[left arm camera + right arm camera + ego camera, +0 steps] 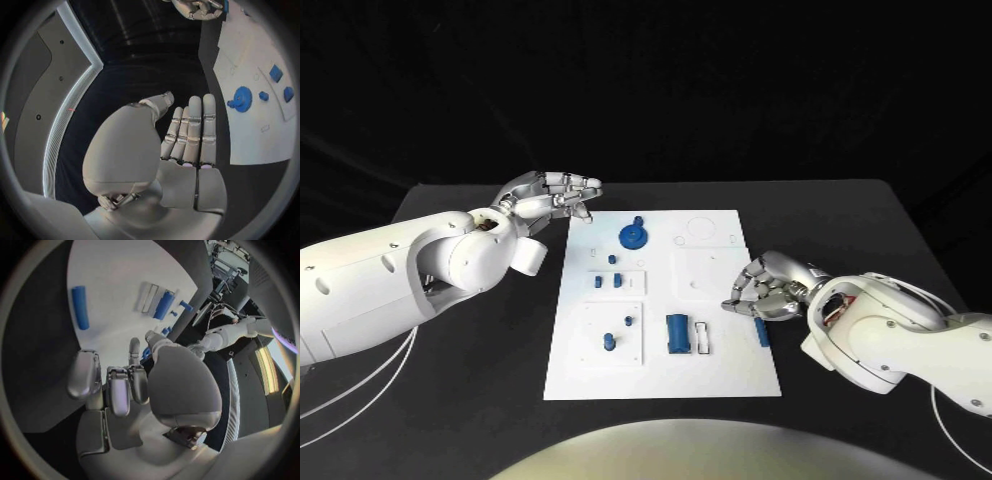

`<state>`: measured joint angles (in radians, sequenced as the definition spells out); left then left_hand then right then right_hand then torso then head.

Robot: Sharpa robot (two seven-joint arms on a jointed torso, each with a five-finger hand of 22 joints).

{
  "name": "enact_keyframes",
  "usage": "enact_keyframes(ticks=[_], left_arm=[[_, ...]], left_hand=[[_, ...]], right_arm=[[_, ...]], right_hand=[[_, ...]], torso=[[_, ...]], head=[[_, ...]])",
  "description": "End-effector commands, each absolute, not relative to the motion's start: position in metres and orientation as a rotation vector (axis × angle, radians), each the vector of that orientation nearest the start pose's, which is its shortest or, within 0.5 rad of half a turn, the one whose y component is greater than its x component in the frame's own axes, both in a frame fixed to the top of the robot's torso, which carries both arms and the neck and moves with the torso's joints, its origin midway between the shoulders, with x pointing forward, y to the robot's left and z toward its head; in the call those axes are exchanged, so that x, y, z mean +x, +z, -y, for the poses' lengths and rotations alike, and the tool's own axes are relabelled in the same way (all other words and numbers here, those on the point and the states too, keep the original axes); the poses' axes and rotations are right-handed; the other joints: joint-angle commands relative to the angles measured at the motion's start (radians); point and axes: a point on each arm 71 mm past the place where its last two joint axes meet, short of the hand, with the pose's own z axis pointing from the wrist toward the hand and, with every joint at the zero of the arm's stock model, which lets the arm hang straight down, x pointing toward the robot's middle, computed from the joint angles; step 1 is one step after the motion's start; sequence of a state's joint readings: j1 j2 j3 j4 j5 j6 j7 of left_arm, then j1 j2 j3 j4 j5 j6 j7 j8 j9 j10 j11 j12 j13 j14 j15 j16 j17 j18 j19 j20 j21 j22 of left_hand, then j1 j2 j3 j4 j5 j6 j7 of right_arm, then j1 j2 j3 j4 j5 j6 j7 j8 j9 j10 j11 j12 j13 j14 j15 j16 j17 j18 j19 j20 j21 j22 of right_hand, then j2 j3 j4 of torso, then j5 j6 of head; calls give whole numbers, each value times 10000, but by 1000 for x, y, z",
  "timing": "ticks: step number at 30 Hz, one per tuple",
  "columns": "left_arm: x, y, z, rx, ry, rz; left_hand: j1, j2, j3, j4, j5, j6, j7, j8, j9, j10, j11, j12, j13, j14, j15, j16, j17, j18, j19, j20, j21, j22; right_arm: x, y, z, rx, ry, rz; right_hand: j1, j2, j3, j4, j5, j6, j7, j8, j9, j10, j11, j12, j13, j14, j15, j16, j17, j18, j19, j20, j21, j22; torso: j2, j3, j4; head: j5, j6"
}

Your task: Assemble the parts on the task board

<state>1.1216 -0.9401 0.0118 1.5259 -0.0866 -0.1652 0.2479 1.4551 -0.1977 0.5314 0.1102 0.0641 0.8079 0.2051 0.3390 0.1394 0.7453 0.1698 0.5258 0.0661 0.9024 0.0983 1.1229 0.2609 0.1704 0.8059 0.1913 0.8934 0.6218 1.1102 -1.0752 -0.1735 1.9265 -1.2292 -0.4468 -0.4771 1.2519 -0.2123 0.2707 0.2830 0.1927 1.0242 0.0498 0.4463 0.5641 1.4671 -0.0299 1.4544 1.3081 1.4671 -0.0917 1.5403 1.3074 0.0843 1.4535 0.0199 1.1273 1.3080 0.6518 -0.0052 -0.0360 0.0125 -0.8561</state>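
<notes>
Small parts on the board: we can make out their shapes. Right hand: fingers curled, grasping nothing, blue rod just below them. Left hand: released, fingers straight, beside the gear.

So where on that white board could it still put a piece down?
The task board is bare along its near edge, below the blue cylinder, and at its far right corner. It is crowded mid-left, around the blue gear and small blocks, and beside the right hand, near the blue rod.

Matt white task board, smooth blue plastic-looking parts, matt black table.
</notes>
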Motion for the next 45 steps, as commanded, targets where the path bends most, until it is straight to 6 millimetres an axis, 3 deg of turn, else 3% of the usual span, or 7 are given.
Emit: enact_keyframes(ticks=[1,8,17,26,35,40,45], left_arm=[[475,-203,-246,-11407,-15166,-16072],[475,-202,-244,-11389,-15212,-16093],[474,-203,-243,-11376,-15251,-16131],[474,-203,-244,-11385,-15234,-16146],[474,-203,-245,-11400,-15202,-16149],[474,-203,-245,-11403,-15199,-16154],[474,-203,-246,-11409,-15184,-16151]], left_hand=[[-33,-18,-6,-62,-13,-78,209,56,-9,-41,4,72,2,9,-19,-60,-15,134,104,0,-46,-11],[-33,-18,-6,-62,-13,-78,209,56,-9,-41,4,72,2,9,-19,-60,-15,134,104,0,-46,-11],[-47,-20,-13,-58,-16,-76,208,60,-9,-35,4,79,4,9,-17,-62,-20,132,104,1,-51,-13],[-47,-20,-13,-58,-16,-76,208,60,-9,-35,4,79,4,9,-17,-62,-20,132,104,1,-51,-13],[-62,-15,-19,-50,-15,-75,208,63,-9,-32,4,84,4,10,-16,-64,-25,131,105,2,-57,-17],[-62,-15,-19,-50,-15,-75,208,63,-9,-32,4,84,4,10,-16,-64,-25,131,105,2,-57,-17],[-62,-15,-19,-50,-15,-75,208,63,-9,-32,4,84,4,10,-16,-64,-25,131,105,2,-57,-17]], right_arm=[[370,-238,236,3609,5665,-19538],[365,-234,269,2880,4439,-19304],[350,-251,277,2582,3681,-19837],[344,-264,271,2599,3589,-20162],[342,-271,266,2581,3638,-20332],[342,-274,266,2506,3554,-20468],[341,-277,265,2364,3482,-20597]], right_hand=[[165,-103,-43,-4,-35,-264,144,-294,-121,585,177,-128,1904,784,164,-72,1349,-91,-49,98,-60,1352],[319,-199,-97,-45,-39,-292,206,-452,-182,496,232,-363,1778,778,221,-81,1329,-89,-50,159,-67,1361],[-35,-230,-529,90,-43,-22,198,-547,-207,456,238,-496,1707,767,241,-101,1289,-71,-56,215,-134,1362],[-563,467,-2834,100,-52,224,94,-611,-17,463,154,-576,1671,766,171,-121,1275,-62,-26,167,-240,1389],[-429,706,-3154,83,-45,349,42,-554,66,480,115,-553,1686,778,143,-107,1324,-74,8,150,-175,1424],[292,959,-3170,9,-48,431,-25,-498,161,492,53,-547,1694,788,89,-93,1375,-82,35,101,-143,1458],[658,1025,-3075,6,-29,458,-58,-494,184,499,24,-536,1703,791,67,-89,1393,-84,41,82,-144,1471]], torso=[[6,-8,14],[14,-2,-14],[8,12,2],[21,1,24],[12,-5,19],[11,-4,19],[13,0,17]], head=[[-169,26],[-360,33],[-469,26],[-473,-12],[-447,-52],[-438,-58],[-434,-80]])
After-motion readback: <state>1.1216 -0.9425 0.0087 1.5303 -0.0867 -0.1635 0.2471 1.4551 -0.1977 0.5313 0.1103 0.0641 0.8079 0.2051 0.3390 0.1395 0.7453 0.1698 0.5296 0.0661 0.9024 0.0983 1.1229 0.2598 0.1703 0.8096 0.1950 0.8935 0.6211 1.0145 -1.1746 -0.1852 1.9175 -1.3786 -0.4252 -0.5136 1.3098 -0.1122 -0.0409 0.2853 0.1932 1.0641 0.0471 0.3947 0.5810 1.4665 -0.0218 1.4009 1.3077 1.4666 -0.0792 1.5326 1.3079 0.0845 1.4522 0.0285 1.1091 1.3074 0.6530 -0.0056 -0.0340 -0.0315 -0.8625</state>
